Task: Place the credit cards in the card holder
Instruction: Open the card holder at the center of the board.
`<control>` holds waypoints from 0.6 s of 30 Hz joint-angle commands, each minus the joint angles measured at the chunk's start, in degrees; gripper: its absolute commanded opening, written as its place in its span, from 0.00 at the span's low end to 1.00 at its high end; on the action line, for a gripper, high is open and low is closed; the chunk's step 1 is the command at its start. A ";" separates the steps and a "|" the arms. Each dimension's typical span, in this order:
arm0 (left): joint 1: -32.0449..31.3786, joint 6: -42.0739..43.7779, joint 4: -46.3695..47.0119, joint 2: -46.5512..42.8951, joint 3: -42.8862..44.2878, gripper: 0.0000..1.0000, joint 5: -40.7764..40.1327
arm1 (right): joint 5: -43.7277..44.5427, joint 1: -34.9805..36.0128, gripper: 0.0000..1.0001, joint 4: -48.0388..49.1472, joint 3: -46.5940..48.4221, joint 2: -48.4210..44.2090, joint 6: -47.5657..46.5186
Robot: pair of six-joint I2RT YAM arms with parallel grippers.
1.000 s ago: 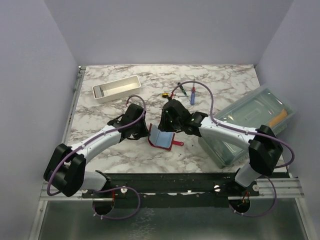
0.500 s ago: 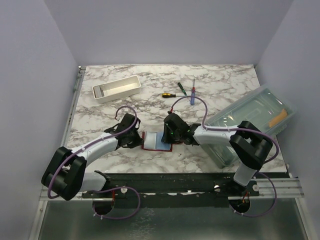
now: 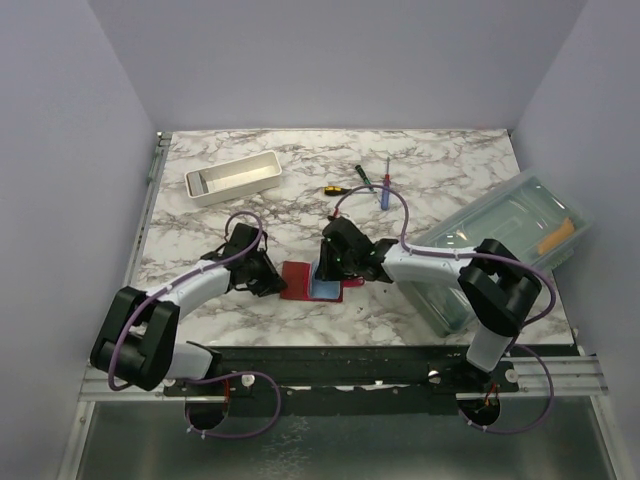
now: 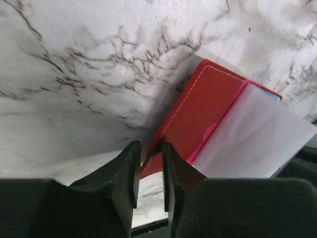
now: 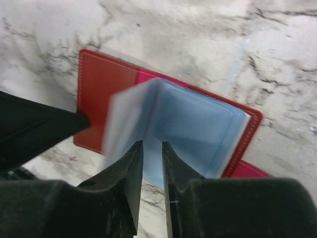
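The dark-red card holder (image 3: 297, 281) lies open and flat on the marble between my two grippers. Clear sleeves cover its right half, and a blue credit card (image 3: 325, 288) shows through them. In the left wrist view my left gripper (image 4: 148, 168) stands slightly open, and the holder's (image 4: 198, 114) near left corner lies flat under its tips. A clear sleeve page (image 4: 252, 134) stands up to the right. My right gripper (image 5: 152, 163) hovers narrowly open over the blue card (image 5: 203, 129), with nothing between its fingers. A sleeve page beside it is blurred.
A white tray (image 3: 233, 176) sits at the back left. Three small screwdrivers (image 3: 384, 188) lie behind the holder. A clear plastic box (image 3: 500, 245) with something orange (image 3: 555, 238) inside stands tilted at the right edge, under the right arm.
The holder was raised off the table between both grippers; it now lies flat. My left gripper has let go of it and opened a little. Both grippers have come down.
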 commanded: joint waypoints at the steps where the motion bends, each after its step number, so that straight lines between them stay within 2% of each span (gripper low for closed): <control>1: 0.20 1.59 -1.44 -4.64 -0.04 0.31 4.45 | -7.64 -0.11 0.26 -2.46 3.93 -1.41 -1.46; 9: 0.29 0.90 -3.05 -8.19 -0.25 0.37 6.22 | -19.03 -0.11 0.23 7.99 5.73 5.38 0.83; 12: 0.42 0.81 -6.38 -11.94 0.60 0.51 2.65 | -20.01 -0.11 0.21 12.93 5.05 8.66 2.98; 13: 0.40 0.79 -7.89 -13.78 1.00 0.52 0.80 | -19.87 -0.11 0.19 14.45 4.26 9.64 3.68; 16: 0.55 0.24 -11.14 -19.93 1.93 0.53 -3.14 | -19.90 -0.20 0.15 18.58 1.61 11.66 5.50; 18: 0.53 -0.14 -11.07 -22.79 1.97 0.52 -2.44 | -20.58 -0.49 0.13 20.41 -0.23 11.44 6.18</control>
